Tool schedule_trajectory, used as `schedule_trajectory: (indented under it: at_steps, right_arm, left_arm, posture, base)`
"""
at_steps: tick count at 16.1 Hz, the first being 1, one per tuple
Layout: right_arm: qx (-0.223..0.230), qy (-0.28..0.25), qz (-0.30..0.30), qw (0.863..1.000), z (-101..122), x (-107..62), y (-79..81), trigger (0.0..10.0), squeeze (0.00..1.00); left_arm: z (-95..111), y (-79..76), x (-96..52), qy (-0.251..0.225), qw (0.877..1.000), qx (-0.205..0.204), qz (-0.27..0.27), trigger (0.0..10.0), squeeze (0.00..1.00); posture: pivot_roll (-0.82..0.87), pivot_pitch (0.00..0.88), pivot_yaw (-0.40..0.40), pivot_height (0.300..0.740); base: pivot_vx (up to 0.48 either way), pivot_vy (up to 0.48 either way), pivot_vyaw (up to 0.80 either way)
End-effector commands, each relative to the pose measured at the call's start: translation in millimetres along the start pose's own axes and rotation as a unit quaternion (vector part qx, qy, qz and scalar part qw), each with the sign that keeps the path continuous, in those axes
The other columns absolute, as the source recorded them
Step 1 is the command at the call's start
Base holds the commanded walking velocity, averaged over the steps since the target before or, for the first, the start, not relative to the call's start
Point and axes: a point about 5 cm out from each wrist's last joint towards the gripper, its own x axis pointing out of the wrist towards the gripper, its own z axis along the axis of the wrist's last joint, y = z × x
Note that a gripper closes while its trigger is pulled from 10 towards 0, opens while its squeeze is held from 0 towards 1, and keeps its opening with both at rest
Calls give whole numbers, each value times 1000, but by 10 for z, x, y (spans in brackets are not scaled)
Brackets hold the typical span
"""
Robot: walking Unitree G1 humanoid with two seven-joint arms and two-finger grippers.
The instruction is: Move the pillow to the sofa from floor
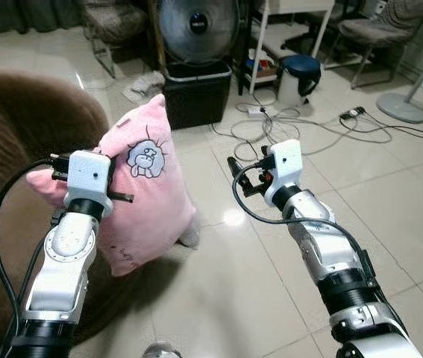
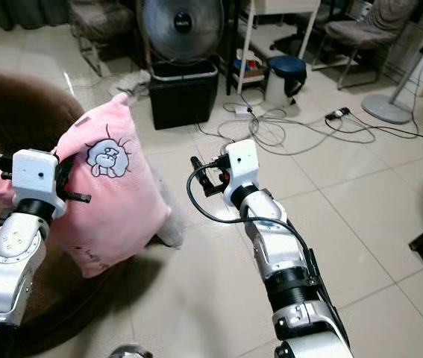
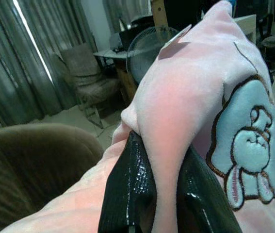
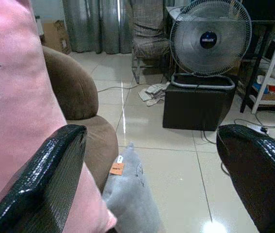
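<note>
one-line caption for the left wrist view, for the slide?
Left pincer shut on a fold of the pink pillow, brown sofa close beside it.

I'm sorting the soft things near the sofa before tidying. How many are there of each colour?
Pink: 1, the pillow, pinched in the left gripper over the brown sofa.
Grey: 1, a cushion on the floor behind the pillow.
Total: 2.
The right gripper hangs open.

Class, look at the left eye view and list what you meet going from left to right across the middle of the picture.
Brown sofa → left gripper, shut on the pink pillow → right gripper, open → tangle of cables on the floor.
</note>
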Motion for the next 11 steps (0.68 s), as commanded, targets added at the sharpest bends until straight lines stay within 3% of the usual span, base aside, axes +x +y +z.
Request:
schedule_trajectory:
  at_steps: [1, 3, 11]
  right_arm:
    - [-8, 5, -2, 1000, -36, -21, -7, 10000, 0]
    - [-15, 10, 10, 1000, -64, -28, 46, 10000, 0]
    - [-29, 15, 39, 999, -87, -8, 144, 10000, 0]
  left_arm:
    - [133, 43, 70, -30, 1000, 3, 0, 10000, 0]
    - [123, 75, 101, -26, 1000, -2, 4, 10000, 0]
    - [124, 97, 142, -24, 1000, 11, -1, 10000, 0]
  posture:
    - [211, 0, 22, 740]
    - [197, 0, 42, 740]
    - [199, 0, 41, 740]
  base:
    - [334, 0, 0]
    - [347, 0, 241]
    - [379, 0, 800]
